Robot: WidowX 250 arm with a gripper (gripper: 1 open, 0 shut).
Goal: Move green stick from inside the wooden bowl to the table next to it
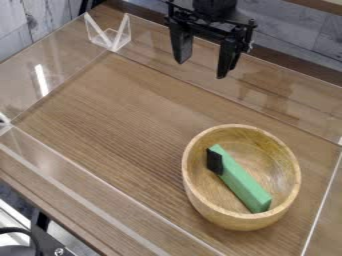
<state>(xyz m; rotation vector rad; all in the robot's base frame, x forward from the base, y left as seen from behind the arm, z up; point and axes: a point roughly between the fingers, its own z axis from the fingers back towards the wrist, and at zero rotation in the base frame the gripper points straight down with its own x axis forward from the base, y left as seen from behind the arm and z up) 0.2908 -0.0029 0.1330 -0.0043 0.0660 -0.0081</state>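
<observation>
While the table (120, 120) spreads wide beneath the pincer (205, 60), its fingers hang spread and pinch nothing; the wooden bowl (201, 185) sits well apart, toward the near right; inside lies the green stick (241, 181).

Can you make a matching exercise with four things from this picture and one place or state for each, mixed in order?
Things:
1. stick
2. bowl
3. tool
4. table

Places or states:
A. open, above the far side of the table
B. lying inside the bowl
C. brown, with clear walls at its edges
D. at the near right of the table

Pairs: 1-B, 2-D, 3-A, 4-C
</observation>
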